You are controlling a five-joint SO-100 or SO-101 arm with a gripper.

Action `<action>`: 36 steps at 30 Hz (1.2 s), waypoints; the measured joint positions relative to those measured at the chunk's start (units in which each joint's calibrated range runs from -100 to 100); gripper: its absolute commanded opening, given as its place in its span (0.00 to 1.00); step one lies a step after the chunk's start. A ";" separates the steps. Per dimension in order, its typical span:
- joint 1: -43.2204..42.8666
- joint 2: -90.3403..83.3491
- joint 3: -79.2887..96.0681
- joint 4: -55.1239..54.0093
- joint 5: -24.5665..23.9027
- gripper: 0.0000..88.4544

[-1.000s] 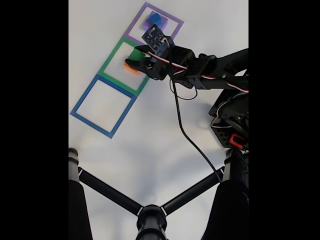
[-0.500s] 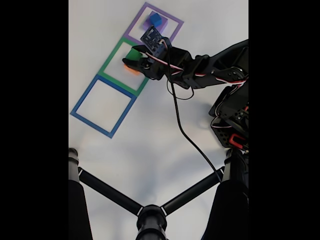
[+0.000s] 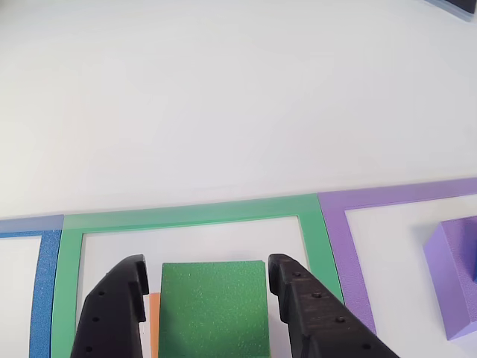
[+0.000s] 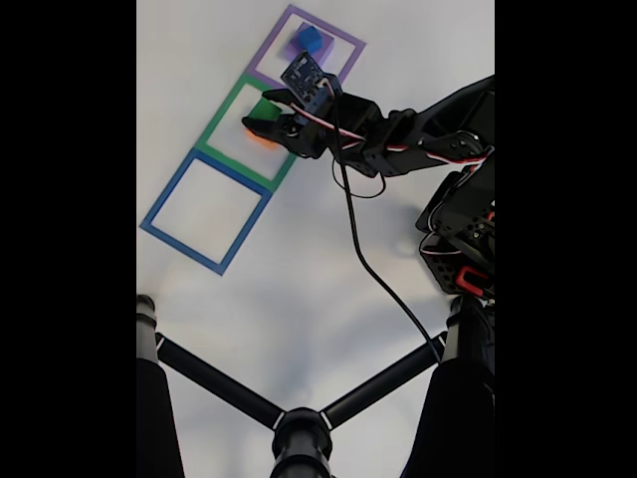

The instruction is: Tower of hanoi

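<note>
A green block (image 3: 214,309) sits inside the green square frame (image 3: 186,215), on top of an orange block (image 3: 154,321) that shows only as a sliver at its left. My gripper (image 3: 209,262) is open, with one black finger on each side of the green block. The right finger touches it and a narrow gap remains on the left. In the fixed view the gripper (image 4: 257,111) straddles the green block (image 4: 263,108), with the orange block (image 4: 265,140) below it. A blue cube (image 4: 312,40) rests on a purple block (image 4: 296,50) in the purple square frame (image 4: 328,32).
A blue square frame (image 4: 205,211) lies beside the green one with nothing inside it. The arm's base (image 4: 460,239) and a loose black cable (image 4: 373,269) lie at the right. Black stand legs (image 4: 299,423) cross the bottom of the fixed view.
The arm has stretched a little further left, carrying the green block along between the fingers. The other blocks have not moved.
</note>
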 measured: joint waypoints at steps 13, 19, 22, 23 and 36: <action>0.19 -12.76 -0.95 11.32 0.00 0.21; 1.46 -30.48 -13.33 44.72 0.00 0.03; 2.72 -34.09 -22.97 63.32 0.00 0.00; 3.11 -34.68 -26.32 69.17 0.00 0.00; 15.26 -35.68 -67.18 118.56 0.00 0.00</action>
